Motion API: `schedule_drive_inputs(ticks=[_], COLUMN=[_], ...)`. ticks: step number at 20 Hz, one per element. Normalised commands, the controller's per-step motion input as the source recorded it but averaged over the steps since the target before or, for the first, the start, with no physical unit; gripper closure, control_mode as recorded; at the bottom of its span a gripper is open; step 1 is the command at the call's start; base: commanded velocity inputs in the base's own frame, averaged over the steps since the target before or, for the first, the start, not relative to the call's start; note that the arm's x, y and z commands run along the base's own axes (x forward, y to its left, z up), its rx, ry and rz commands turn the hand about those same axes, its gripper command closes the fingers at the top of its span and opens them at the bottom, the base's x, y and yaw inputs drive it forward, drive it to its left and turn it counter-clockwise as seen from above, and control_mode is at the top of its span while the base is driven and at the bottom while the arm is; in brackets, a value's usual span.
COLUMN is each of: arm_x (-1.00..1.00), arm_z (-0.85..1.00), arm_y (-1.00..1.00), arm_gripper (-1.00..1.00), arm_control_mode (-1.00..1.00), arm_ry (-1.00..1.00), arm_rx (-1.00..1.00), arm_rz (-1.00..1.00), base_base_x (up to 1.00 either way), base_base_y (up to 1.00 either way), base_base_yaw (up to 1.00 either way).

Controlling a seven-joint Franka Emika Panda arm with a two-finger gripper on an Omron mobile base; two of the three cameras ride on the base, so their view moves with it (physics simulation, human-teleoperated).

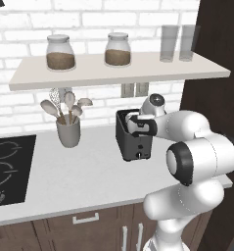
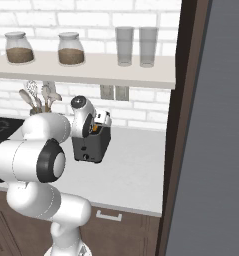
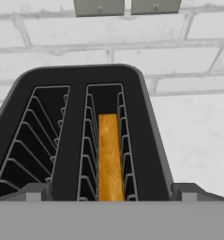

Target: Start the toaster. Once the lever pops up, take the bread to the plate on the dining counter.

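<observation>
The bread stands on edge in the right-hand slot of the toaster, which sits on the white worktop. The gripper hangs spread wide just above it. Left of the toaster stands a utensil cup; above it, a shelf with jars.

- A home kitchen (rendered): white brick wall, shelf with jars.
- White worktop over brown cabinets, with a hob, utensil cup and toaster.
</observation>
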Motion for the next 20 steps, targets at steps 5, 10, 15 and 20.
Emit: schedule_drive_inputs(ticks=[5, 10, 15, 20], arm_x=[0.0, 0.0, 0.0, 0.0], arm_z=[0.0, 0.0, 0.0, 0.0], arm_y=[0.0, 0.0, 0.0, 0.0], arm_gripper=[-1.0, -1.0, -1.0, -1.0], arm_control_mode=[-1.0, -1.0, -1.0, -1.0], arm_ry=[0.0, 0.0, 0.0, 0.0], arm_rx=[0.0, 0.0, 0.0, 0.0], arm_rz=[0.0, 0.0, 0.0, 0.0], base_base_x=[0.0, 0.0, 0.0, 0.0], base_base_y=[0.0, 0.0, 0.0, 0.0], base_base_yaw=[0.0, 0.0, 0.0, 0.0])
